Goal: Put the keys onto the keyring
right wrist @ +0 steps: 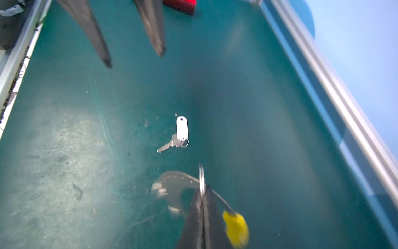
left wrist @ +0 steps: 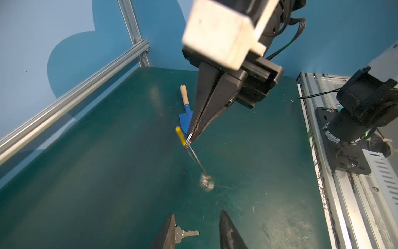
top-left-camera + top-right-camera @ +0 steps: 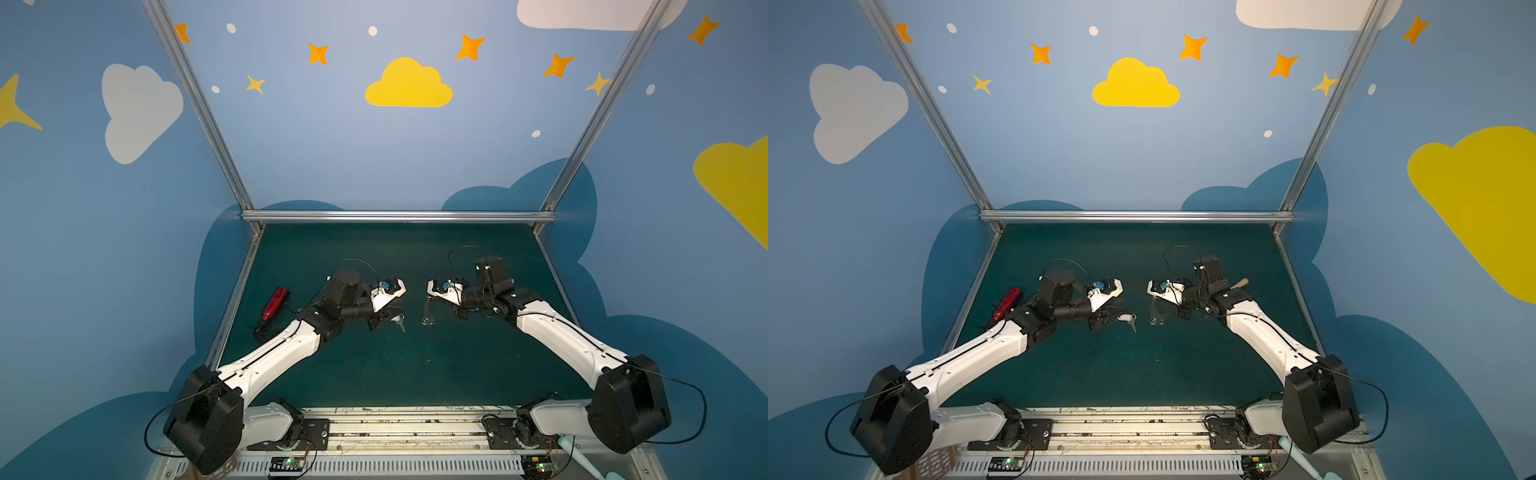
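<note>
Front rail (image 3: pixel 407 419): closest to me, both arm bases bolted to it, nothing of the task down there.
Mat (image 3: pixel 415 365): green and scuffed, with all the action at its middle.
Keys (image 1: pixel 181 134): flat on the mat, a silver key and white tag (image 1: pixel 182 126) joined by a tiny loop, and nobody had them!
Left gripper (image 2: pixel 197 213): low over the keys, jaws partly apart, nothing pinched. The key's blade showed between the fingers (image 2: pixel 168 228). Its head sat right by one of them, touching or not I couldn't tell.
Right gripper (image 2: pixel 192 138): clamped tight on the keyring (image 1: pixel 174 177), pinching at a small silver loop (image 1: pixel 201 176) beside the yellow arc (image 1: pixel 235 228).
Keyring, whereabouts: up off the mat, dangling under the right gripper, near the keys but apart from them.
Step, my guess: picking up the keys, with threading not yet begun.
Risk one: a thin key lay flat on the mat. Closing fingers could skid it away, or catch only the blade and leave the tag flopping.
Risk two: the hoop hung from one small pinch point and looked smeared in the right wrist view, so it was likely swinging. That would make a poor target for a tiny loop.
Risk three: the pinch on that wire loop could slip and drop the hoop.
</note>
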Controlling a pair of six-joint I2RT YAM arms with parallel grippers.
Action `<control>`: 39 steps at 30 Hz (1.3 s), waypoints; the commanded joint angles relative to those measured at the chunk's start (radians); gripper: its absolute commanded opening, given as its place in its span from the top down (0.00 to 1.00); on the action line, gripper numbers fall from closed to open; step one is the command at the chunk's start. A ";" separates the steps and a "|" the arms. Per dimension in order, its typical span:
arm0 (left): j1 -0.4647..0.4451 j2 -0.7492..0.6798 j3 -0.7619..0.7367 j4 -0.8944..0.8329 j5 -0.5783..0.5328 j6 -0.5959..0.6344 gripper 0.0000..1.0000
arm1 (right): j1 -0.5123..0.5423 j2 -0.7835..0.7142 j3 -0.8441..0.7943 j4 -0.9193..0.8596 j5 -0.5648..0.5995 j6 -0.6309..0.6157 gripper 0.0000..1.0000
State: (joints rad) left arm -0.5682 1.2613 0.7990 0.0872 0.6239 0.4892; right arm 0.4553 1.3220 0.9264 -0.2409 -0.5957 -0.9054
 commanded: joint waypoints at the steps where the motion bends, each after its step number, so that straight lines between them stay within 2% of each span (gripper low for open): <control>1: -0.005 -0.006 0.008 0.036 0.026 0.031 0.64 | 0.001 -0.057 -0.020 0.099 -0.085 -0.077 1.00; 11: -0.040 0.032 0.075 0.024 0.037 0.057 0.65 | 0.008 -0.174 -0.130 0.243 -0.117 -0.132 1.00; 22: -0.113 0.061 0.120 0.028 -0.038 0.120 0.70 | 0.016 -0.213 -0.139 0.233 -0.137 -0.146 1.00; 39: -0.160 0.082 0.154 0.043 -0.118 0.147 0.75 | 0.034 -0.216 -0.143 0.222 -0.142 -0.164 1.00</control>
State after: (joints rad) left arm -0.7174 1.3357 0.9253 0.1303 0.5205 0.6159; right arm 0.4812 1.1172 0.7918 -0.0261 -0.7235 -1.0599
